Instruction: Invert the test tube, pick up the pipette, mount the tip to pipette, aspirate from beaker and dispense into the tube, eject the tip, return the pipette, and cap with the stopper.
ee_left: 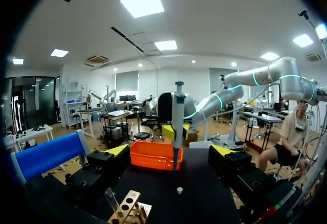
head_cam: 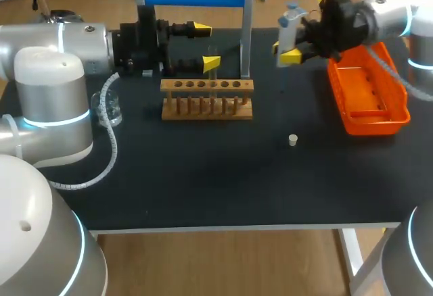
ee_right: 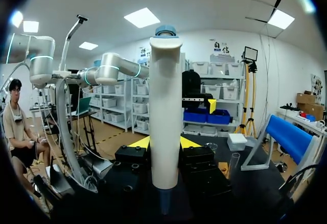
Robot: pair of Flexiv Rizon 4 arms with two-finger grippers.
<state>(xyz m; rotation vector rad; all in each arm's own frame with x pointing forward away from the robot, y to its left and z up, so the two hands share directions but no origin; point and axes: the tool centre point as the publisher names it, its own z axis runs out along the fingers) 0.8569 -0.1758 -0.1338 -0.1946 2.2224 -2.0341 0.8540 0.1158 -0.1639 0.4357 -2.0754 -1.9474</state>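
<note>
Left of frame: one clear glass beaker (head_cam: 111,110). Upper centre: left gripper (head_cam: 203,44), fingers apart, holding nothing. Centre: one six-hole wooden rack (head_cam: 206,107) with one clear glass test tube (head_cam: 214,73) standing in it. Right of centre: one small white stopper (head_cam: 293,140), lying loose. Upper right: right gripper (head_cam: 287,47) clamped on one white-and-blue pipette (head_cam: 289,22) (tip fitted? unclear). One orange plastic tray (head_cam: 379,124). Judged: pickup done; aspirating through capping left.

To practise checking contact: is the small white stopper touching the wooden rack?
Apart. The head view shows the stopper standing alone, with bare dark tabletop between it and the rack.
</note>
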